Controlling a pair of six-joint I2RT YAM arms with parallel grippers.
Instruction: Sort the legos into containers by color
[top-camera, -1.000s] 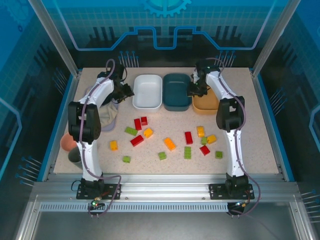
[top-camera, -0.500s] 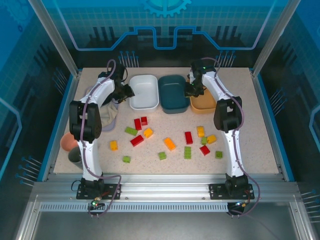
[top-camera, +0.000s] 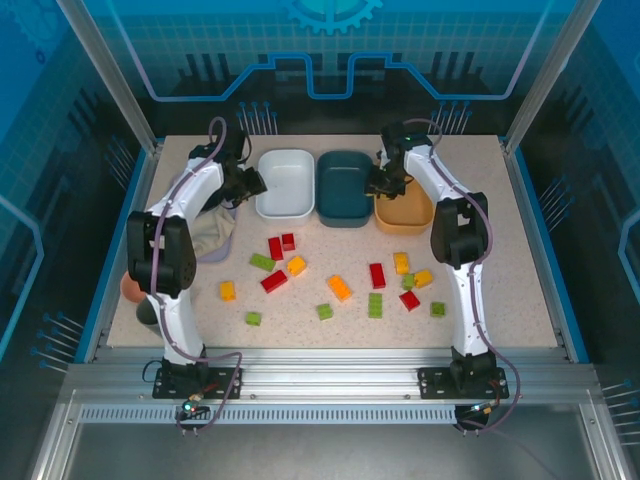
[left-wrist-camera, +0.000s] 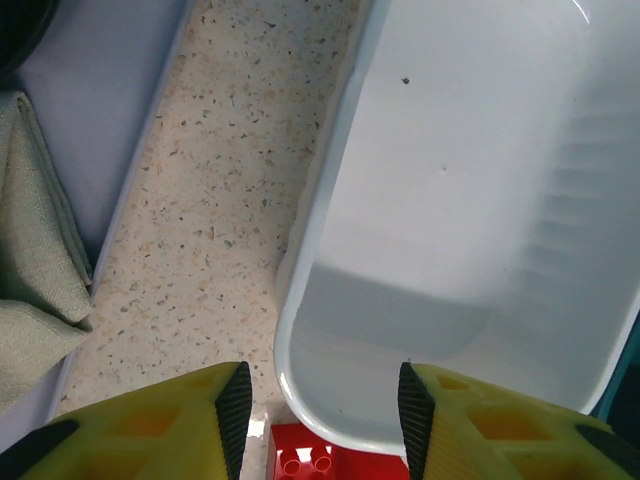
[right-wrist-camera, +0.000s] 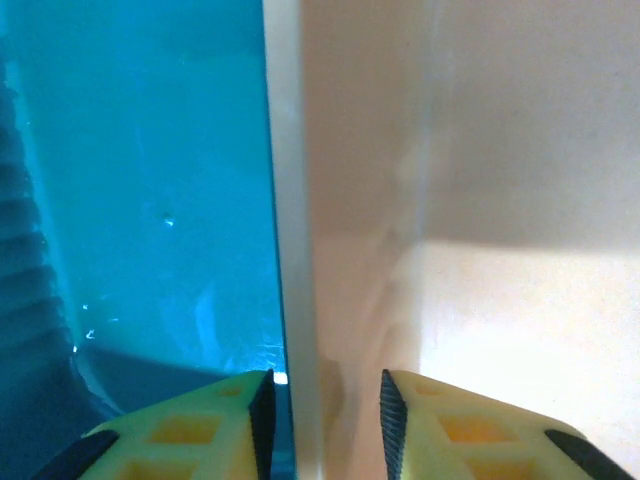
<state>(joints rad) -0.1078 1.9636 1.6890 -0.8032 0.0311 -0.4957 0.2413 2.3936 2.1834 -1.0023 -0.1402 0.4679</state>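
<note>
No legible words, brands or numbers anywhere. Just a wordless gear emblem (top-camera: 331, 12) on the blue back panel (top-camera: 200, 50).

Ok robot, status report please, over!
Left gripper open above white tub rim. Right gripper open astride orange tub rim. Legos loose on table. Nothing in the way.

clear: table (top-camera: 512, 270) right edge | blocked: containers (top-camera: 345, 187) side by side, legos (top-camera: 340, 288) mid-table
</note>
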